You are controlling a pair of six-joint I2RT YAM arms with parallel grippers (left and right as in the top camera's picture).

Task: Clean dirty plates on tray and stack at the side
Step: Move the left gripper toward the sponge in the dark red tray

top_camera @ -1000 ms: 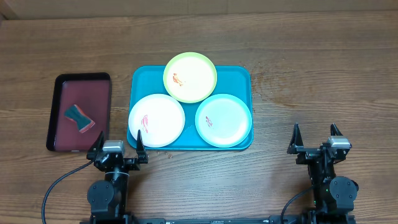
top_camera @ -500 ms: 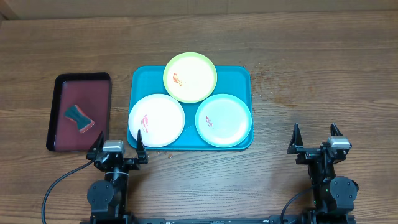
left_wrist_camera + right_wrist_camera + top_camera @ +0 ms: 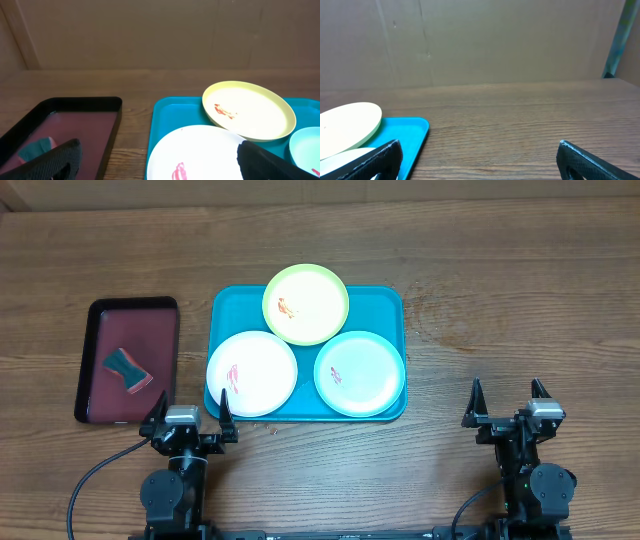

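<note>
Two tools spread fully wide — left tool, right tool — both empty, gripping nothing.

Teal-blue tray ahead of black left pincer, white plate, red smear, nearest it, yellow-green plate, red smear, farther ahead, pale aqua plate, red fleck, toward black right pincer, black-rimmed dark red tray, teal-and-red sponge, brown wood-grain table.

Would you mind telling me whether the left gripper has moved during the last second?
No. In the overhead view the left gripper sits open at the same spot by the teal tray, at its near left corner.
</note>
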